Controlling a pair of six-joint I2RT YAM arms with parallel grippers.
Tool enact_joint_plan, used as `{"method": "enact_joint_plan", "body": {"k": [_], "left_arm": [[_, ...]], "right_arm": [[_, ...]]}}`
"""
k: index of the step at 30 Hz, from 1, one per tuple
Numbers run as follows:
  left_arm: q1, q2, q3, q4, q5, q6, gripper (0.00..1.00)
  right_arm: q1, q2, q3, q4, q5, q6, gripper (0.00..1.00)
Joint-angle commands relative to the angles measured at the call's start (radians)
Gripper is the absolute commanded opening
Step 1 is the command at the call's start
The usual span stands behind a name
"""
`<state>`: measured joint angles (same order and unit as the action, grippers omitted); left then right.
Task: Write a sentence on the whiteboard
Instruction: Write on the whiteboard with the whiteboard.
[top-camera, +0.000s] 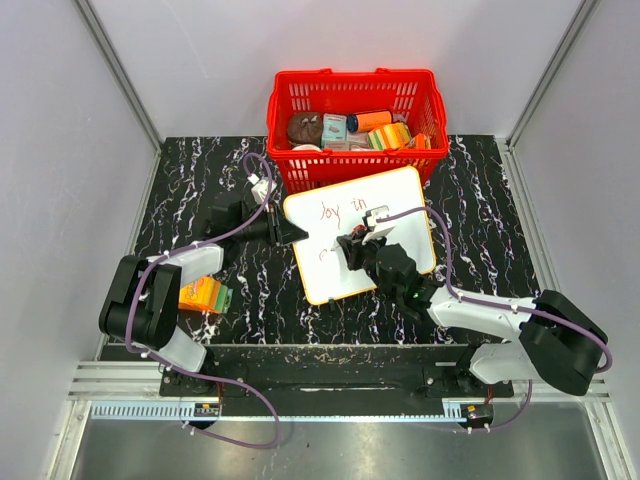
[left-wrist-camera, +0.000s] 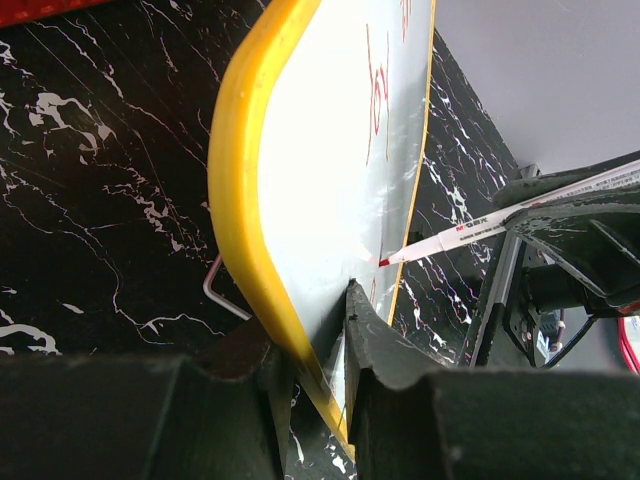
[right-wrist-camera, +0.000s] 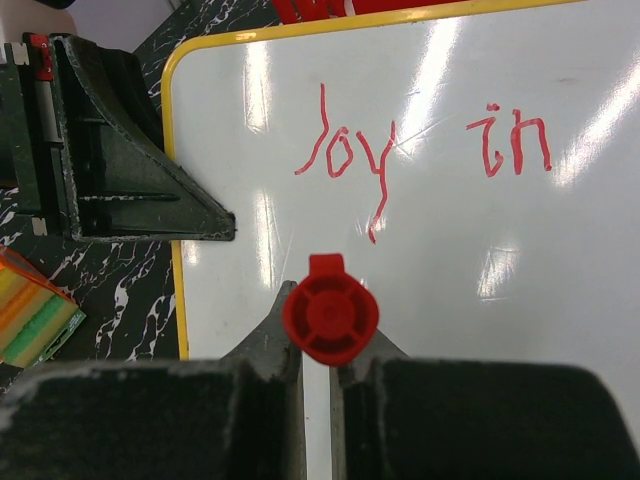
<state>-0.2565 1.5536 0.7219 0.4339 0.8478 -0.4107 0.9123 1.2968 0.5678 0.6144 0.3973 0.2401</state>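
Observation:
The whiteboard (top-camera: 400, 200), white with a yellow rim, lies tilted in the middle of the table in front of the basket. Red words "Joy in" (top-camera: 345, 210) sit on its upper line and show clearly in the right wrist view (right-wrist-camera: 345, 160). A small red mark (top-camera: 322, 255) starts a lower line. My left gripper (top-camera: 292, 232) is shut on the board's left edge (left-wrist-camera: 250, 200). My right gripper (top-camera: 360, 245) is shut on a red marker, seen end-on by its red cap (right-wrist-camera: 330, 315). The marker's red tip (left-wrist-camera: 385, 262) touches the board below "Joy".
A red basket (top-camera: 355, 120) with several items stands behind the board. An orange and green block (top-camera: 205, 295) lies by the left arm and shows in the right wrist view (right-wrist-camera: 30, 310). A thin wire stand (left-wrist-camera: 225, 295) sticks out under the board.

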Motion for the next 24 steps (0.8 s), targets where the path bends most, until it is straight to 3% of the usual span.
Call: {"method": "enact_joint_plan", "body": {"k": [1, 24], "left_arm": [[-0.027, 0.030, -0.001, -0.067, -0.135, 0.201, 0.00], [-0.029, 0.030, 0.001, -0.070, -0.138, 0.202, 0.00]], "right_arm": [[-0.006, -0.001, 0.001, 0.008, -0.020, 0.014, 0.00], [-0.007, -0.050, -0.046, -0.041, -0.014, 0.015, 0.00]]}}
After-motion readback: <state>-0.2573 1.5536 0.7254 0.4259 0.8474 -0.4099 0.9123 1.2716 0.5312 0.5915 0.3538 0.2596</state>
